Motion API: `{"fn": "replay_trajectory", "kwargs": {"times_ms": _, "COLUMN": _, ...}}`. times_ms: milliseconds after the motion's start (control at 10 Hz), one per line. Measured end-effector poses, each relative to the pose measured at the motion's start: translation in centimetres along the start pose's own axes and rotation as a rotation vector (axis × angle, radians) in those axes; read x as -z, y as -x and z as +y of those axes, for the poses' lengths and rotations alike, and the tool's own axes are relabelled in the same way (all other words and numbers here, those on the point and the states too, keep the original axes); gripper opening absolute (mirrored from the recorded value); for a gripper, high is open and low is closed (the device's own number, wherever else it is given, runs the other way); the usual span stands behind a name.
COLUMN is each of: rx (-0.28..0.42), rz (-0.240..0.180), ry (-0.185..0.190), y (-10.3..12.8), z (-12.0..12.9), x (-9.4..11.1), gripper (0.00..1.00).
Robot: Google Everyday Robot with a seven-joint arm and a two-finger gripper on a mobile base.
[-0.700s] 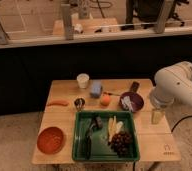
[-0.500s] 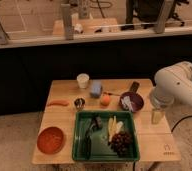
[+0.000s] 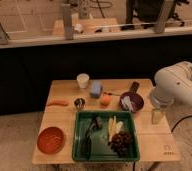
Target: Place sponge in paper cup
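Note:
The pale blue sponge [image 3: 96, 89] lies on the wooden table [image 3: 154, 142] near its far edge. Just left of it and a little apart stands the white paper cup [image 3: 82, 80], upright. My gripper [image 3: 156, 116] hangs from the white arm over the table's right side, well to the right of both. It points down, open, with nothing between its fingers.
A round orange fruit [image 3: 105, 100] and a small metal cup [image 3: 79, 103] sit in front of the sponge. A purple bowl [image 3: 131, 101] is near the gripper. A green tray [image 3: 77, 134] holds grapes and other items. An orange bowl [image 3: 51, 139] sits front left.

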Motion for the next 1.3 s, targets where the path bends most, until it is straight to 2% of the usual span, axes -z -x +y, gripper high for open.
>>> {"fn": "replay_trajectory", "kwargs": {"times_ms": 1100, "rx": 0.000, "rz": 0.000, "ry": 0.000, "y": 0.00, "z": 0.00, "x": 0.00, "gripper": 0.80}}
{"fn": "replay_trajectory", "kwargs": {"times_ms": 1200, "rx": 0.008, "rz": -0.007, "ry": -0.005, "y": 0.07, "z": -0.12, "x": 0.10, "gripper": 0.80}}
{"fn": "replay_trajectory", "kwargs": {"times_ms": 1300, "rx": 0.060, "rz": -0.047, "ry": -0.032, "y": 0.68, "z": -0.88, "x": 0.74, "gripper": 0.80}}
